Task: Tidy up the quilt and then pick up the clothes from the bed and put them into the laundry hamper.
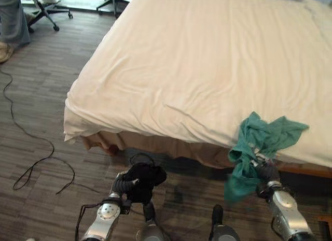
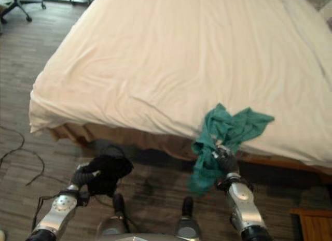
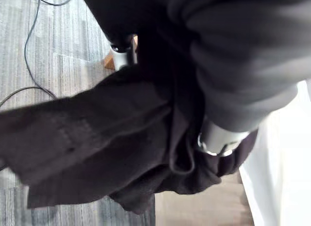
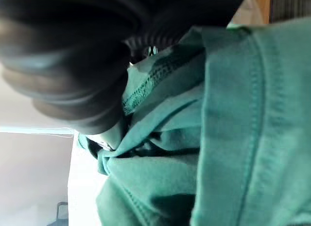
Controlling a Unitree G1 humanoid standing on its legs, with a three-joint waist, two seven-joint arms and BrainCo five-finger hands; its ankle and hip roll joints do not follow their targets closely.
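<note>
A cream quilt [image 1: 207, 70] lies spread smooth over the bed. A green garment [image 1: 264, 140] hangs over the bed's near edge at the right, part on the quilt and part dangling toward the floor. My right hand [image 1: 265, 172] is just below that edge, with its fingers closed in the green cloth [image 4: 233, 138]. My left hand [image 1: 120, 185] is low over the floor in front of the bed, shut on a bunched black garment [image 1: 144, 180]. The black cloth [image 3: 97, 138] wraps round its fingers and hangs from them.
Grey plank floor runs along the bed's left side and front. A black cable [image 1: 31, 147] trails on the floor at the left. Office chairs [image 1: 46, 8] and a person's leg [image 1: 13, 23] stand at the far left. A wooden piece [image 2: 314, 225] sits at the near right.
</note>
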